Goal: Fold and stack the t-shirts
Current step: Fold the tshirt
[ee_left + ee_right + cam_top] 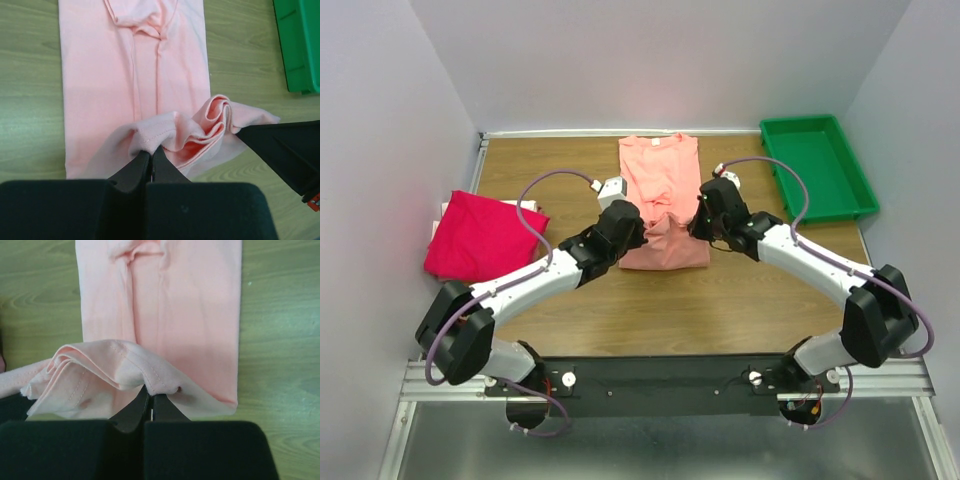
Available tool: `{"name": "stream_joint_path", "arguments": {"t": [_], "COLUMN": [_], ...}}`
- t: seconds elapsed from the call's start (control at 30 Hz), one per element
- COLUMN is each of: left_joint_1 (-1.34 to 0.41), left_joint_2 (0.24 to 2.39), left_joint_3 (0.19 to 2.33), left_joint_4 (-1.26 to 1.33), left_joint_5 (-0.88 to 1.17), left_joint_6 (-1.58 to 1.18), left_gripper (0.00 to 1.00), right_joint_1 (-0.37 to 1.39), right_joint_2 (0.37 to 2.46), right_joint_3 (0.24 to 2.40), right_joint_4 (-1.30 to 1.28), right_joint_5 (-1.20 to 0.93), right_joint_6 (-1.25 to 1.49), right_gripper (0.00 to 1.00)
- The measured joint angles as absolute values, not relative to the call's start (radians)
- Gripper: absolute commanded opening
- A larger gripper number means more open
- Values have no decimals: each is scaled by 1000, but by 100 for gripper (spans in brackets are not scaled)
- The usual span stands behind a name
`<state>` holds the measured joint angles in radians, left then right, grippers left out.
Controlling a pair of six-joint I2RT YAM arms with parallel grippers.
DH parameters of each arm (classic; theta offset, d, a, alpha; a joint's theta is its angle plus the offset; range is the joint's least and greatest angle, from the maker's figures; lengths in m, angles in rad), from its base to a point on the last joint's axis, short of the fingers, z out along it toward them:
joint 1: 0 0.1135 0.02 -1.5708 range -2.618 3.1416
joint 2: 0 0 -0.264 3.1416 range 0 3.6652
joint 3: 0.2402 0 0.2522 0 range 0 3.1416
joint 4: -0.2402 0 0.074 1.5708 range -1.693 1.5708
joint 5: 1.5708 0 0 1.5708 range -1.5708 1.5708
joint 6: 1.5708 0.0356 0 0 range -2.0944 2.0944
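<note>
Left gripper [151, 154] and right gripper [151, 392] each pinch the near hem of the salmon t-shirt [658, 185] at mid-table, as the wrist views show. The overhead view shows the magenta t-shirt [480, 238] at left and the green tray [820, 165] at back right.

The left arm [535, 280] and right arm [815, 262] share one build: smooth white link shells set between bulky matte black joint housings [460, 335]. A thin lilac cable [555, 177] runs outside the left arm, and a matching lilac cable [750, 158] runs outside the right one. Each wrist carries a small white camera block [611, 189]. The left gripper [151, 155] has a wide black body and two black wedge-shaped fingers narrowing to thin tips. The right gripper [150, 392] looks the same. Both bases are bolted to a black plate [660, 385] on a silver rail [420, 382].
</note>
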<state>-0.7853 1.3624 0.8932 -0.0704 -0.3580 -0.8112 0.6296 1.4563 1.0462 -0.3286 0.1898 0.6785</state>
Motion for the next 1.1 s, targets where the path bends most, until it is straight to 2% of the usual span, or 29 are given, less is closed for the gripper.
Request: {"name": "stream_joint_path", "arguments": {"t": [0.93,1.0,1.03,1.07,1.1], "left_joint_1": [-562,-556,-554,-550,-549], "left_joint_2": [1787,1812,1822,1831,1839], "left_joint_3": [1194,1209,1213,1217,1220], "left_joint_4": [-31,-30,-31,-30,-30], "left_joint_5": [-270,-258,-253,-249,-247], "left_joint_6": [-609,-598,-593,-587,-582], "left_gripper": [0,8,19,28,45], "right_joint_1": [483,480,478,476,474], "right_joint_2": [1885,1905,1916,1927,1936], "right_joint_3": [1357,1372,1380,1389,1396], "right_joint_4": [-288,-288,-286,-286,-285], "right_joint_5": [194,194,194,194,194], "right_joint_6": [585,579,575,574,572], "right_gripper": [0,1,3,10,13]}}
